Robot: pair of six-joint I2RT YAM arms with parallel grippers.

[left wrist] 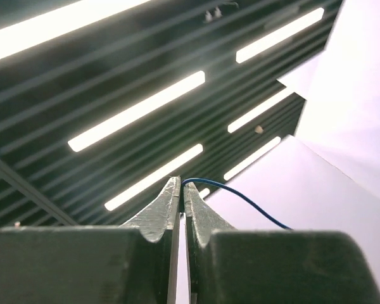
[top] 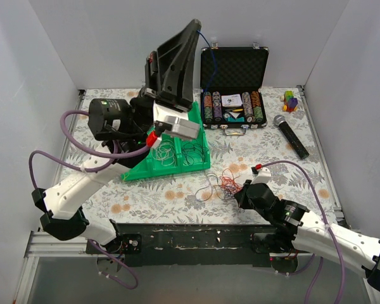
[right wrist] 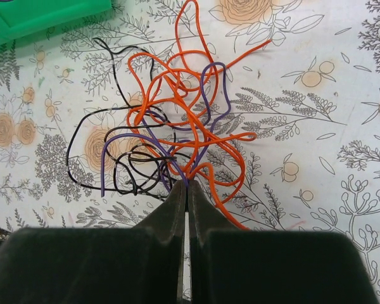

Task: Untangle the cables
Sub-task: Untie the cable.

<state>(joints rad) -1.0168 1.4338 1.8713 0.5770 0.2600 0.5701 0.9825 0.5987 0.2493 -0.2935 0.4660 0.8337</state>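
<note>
A tangle of thin orange (right wrist: 177, 82), purple (right wrist: 123, 136) and black (right wrist: 82, 126) cables lies on the floral tablecloth; it also shows in the top view (top: 223, 183). My right gripper (right wrist: 187, 188) is shut on strands at the near edge of this tangle, where purple and orange wires run into the tips; it sits low at the table (top: 242, 192). My left gripper (top: 193, 26) is raised high above the table and shut on a thin blue cable (left wrist: 240, 199), which hangs down to the right from the tips (left wrist: 182, 183). The blue cable also shows in the top view (top: 207, 43).
A green tray (top: 199, 120) with several thin wires in it lies under the left arm; its corner shows in the right wrist view (right wrist: 38, 16). An open black case of poker chips (top: 234, 69), a microphone (top: 291, 136) and a coloured block toy (top: 291, 101) are at the back right.
</note>
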